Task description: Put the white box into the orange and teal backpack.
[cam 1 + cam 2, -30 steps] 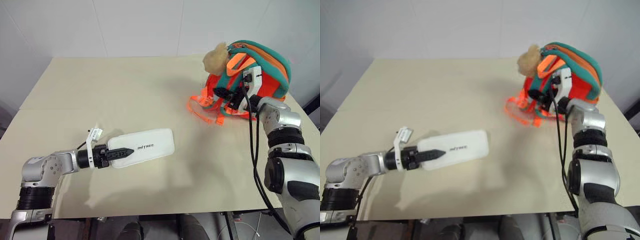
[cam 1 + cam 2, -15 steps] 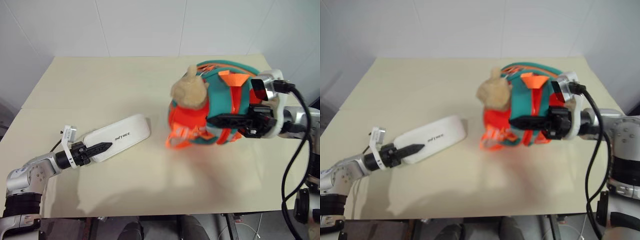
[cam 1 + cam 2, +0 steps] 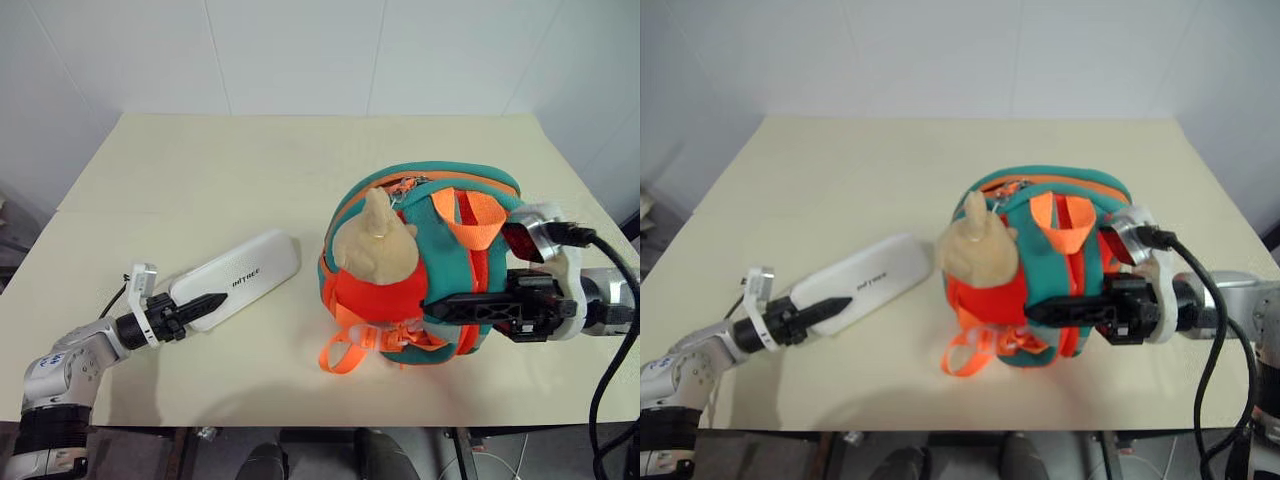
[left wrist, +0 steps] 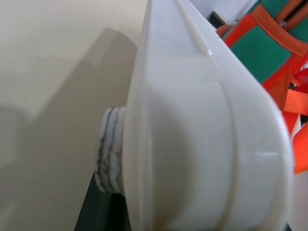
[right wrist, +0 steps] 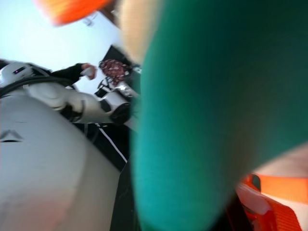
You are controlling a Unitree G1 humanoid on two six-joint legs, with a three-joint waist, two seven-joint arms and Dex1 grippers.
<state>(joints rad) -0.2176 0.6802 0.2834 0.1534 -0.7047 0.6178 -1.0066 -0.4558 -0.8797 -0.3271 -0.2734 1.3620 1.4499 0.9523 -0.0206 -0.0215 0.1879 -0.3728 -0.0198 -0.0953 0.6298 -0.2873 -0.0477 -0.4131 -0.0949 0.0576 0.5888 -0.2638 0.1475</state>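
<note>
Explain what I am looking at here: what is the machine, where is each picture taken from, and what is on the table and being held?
This is a humanoid robot with two arms, each ending in a two-fingered black pincer. The two wide pictures come from the two eyes of a camera on its head, looking down over a beige table. The two close-up pictures come from cameras on its wrists, looking along the fingers.

The left pincer is clamped on one end of the white box, a flat glossy case with small dark lettering. In the left wrist view the box sits right against the lens.

The right pincer grips the orange and teal backpack by its teal edging, holding it at the table beside the box. A tan plush toy hangs on its front. The box is not yet inside.
</note>
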